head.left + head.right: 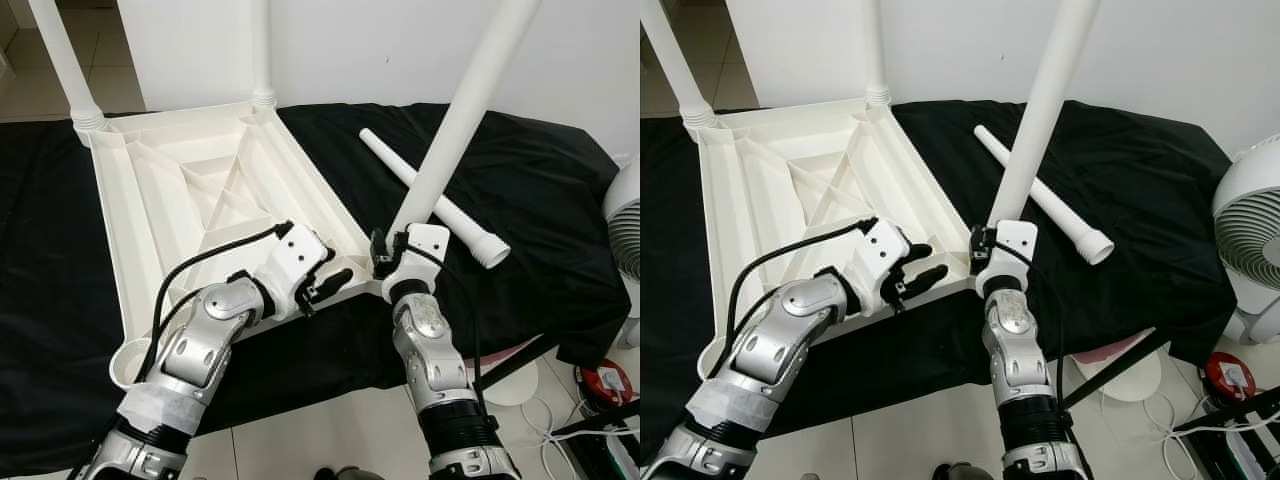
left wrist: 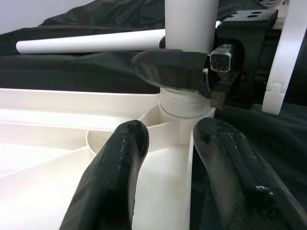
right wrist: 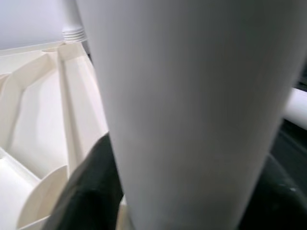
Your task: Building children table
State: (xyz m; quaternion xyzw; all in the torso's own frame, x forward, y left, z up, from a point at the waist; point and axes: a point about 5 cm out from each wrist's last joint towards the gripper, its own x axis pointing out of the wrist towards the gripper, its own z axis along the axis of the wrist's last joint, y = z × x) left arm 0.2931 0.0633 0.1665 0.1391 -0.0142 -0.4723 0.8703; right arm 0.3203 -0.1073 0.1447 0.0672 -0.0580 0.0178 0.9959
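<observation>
Evidently the tabletop (image 1: pixel 190 190) lay upside down on the black-draped worktop (image 1: pixel 540 200) so its sockets faced up. The right gripper (image 1: pixel 388 252) clamped a leg (image 1: pixel 470 100) in the near corner socket; the left gripper (image 1: pixel 322 284), fingers parted, hovered over the frame just beside it.

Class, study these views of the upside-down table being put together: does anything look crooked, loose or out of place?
Yes. The leg clamped in the right gripper leans off to one side at the tabletop's near corner socket, while the two far legs stand straight. The left gripper hovers open above the frame. A fourth leg lies loose on the black cloth.
</observation>
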